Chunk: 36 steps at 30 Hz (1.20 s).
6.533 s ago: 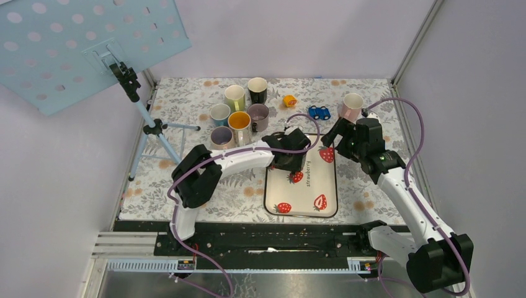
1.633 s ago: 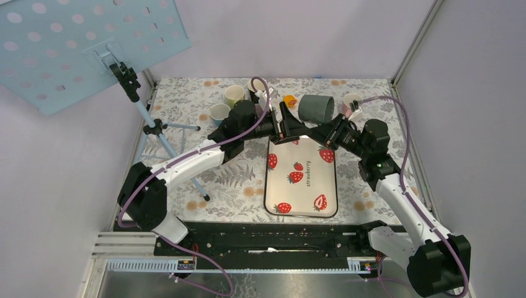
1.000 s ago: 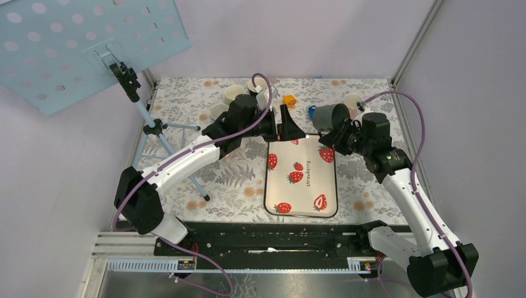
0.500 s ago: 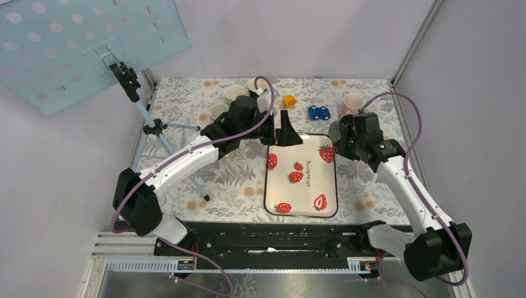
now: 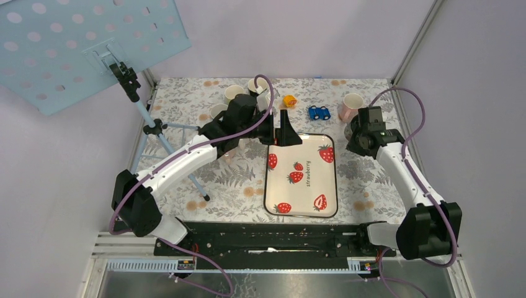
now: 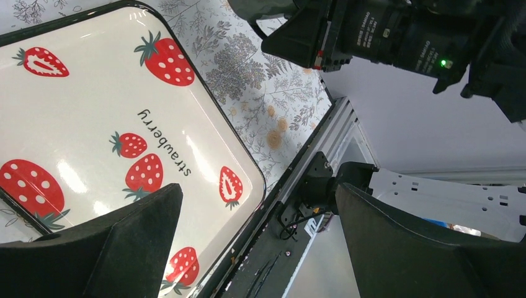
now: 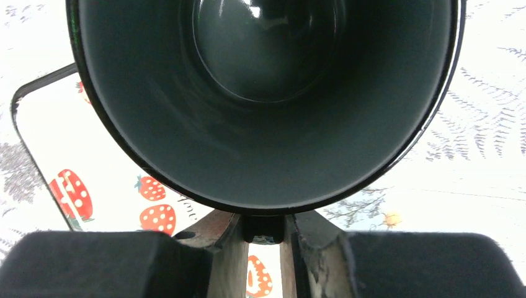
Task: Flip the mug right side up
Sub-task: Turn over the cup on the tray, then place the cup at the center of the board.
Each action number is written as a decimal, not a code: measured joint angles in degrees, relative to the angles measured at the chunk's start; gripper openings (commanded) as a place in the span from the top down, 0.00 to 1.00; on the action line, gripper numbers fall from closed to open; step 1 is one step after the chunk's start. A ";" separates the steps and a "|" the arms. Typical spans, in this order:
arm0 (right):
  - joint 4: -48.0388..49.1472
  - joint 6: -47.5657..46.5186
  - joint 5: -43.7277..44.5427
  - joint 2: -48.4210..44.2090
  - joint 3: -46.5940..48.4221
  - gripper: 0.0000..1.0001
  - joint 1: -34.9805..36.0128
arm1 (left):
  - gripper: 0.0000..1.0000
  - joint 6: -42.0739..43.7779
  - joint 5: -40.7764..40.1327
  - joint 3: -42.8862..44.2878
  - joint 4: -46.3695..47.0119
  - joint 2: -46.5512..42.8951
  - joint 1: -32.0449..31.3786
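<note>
Right gripper (image 7: 267, 234) narrow, pinches handle of dark mug (image 7: 267, 93). Mouth faces wrist, so mug seems upright, held over right edge of strawberry tray (image 5: 279, 186), likely for setting down. Left gripper (image 5: 286, 131) wide, empty.

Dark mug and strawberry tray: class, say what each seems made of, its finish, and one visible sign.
The dark mug looks like glazed ceramic, glossy: sharp highlights gleam inside it. The strawberry tray is probably melamine or plastic, smooth, semi-glossy: soft glare streaks cross its printed white face.

dk grey mug (image 7: 267, 93), white tray (image 5: 301, 195) w/ red strawberries, blue car (image 5: 319, 112), pink cup (image 5: 351, 105)
</note>
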 measured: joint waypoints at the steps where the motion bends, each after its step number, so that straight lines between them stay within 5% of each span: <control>1: 0.04 -0.31 -0.02 0.39 0.00 1.00 -0.92 | 0.01 0.02 0.00 0.00 -0.13 -0.07 0.00; 11: 1.05 -2.56 -0.83 7.80 0.85 1.00 -7.76 | 0.01 0.68 0.00 0.52 -0.90 -0.11 0.00; 36: 5.33 -3.87 -0.17 23.19 6.97 1.00 -10.14 | 0.01 1.49 0.07 1.27 -2.45 -0.44 0.00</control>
